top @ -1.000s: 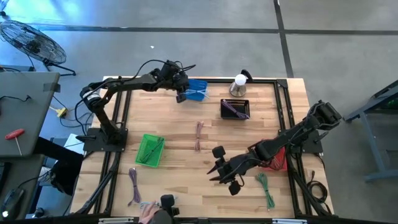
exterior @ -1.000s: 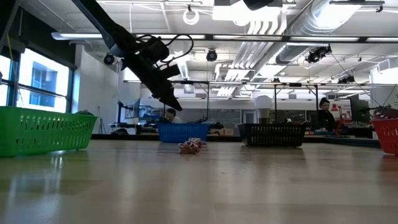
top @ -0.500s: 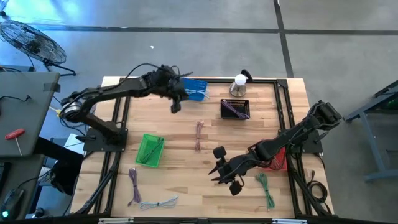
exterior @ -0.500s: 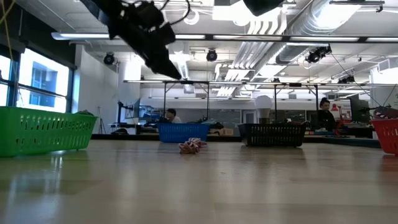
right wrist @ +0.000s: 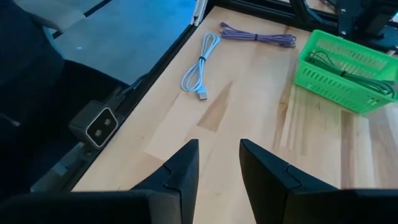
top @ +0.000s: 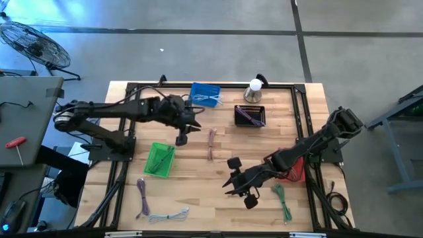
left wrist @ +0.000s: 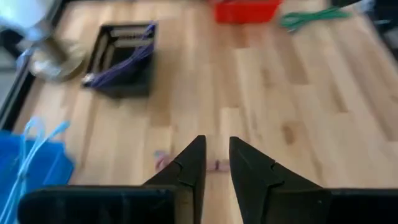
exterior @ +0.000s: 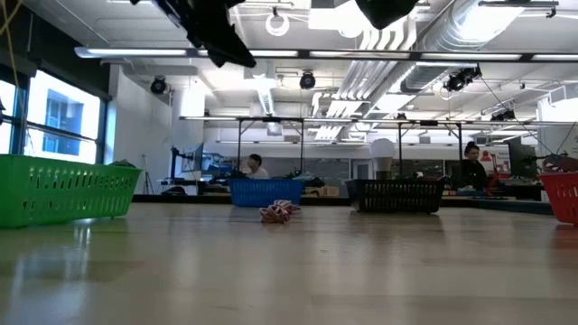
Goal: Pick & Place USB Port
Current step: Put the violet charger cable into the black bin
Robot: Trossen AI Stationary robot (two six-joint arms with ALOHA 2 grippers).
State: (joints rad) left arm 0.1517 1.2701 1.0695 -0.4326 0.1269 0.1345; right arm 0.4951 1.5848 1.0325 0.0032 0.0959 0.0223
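Jaws of both grippers slightly parted, holding nothing. Left gripper (top: pixel 181 135) raised over mid-table beside pink cable (top: pixel 211 143), arm stretched level from table's left edge, likely lining up a pick. Right gripper (top: pixel 239 187) hovering well above the table near front, arm folded back toward red basket (top: pixel 295 173). White USB cable (right wrist: pixel 200 66) loose at front edge, uncollected.

Left arm swings away from the far basket

The left gripper (top: pixel 182 135) now hangs beside the coiled pink cable (top: pixel 211 142), off the blue plastic basket (top: pixel 205 94); a light-blue cable (top: pixel 168 216) lies at the near edge.
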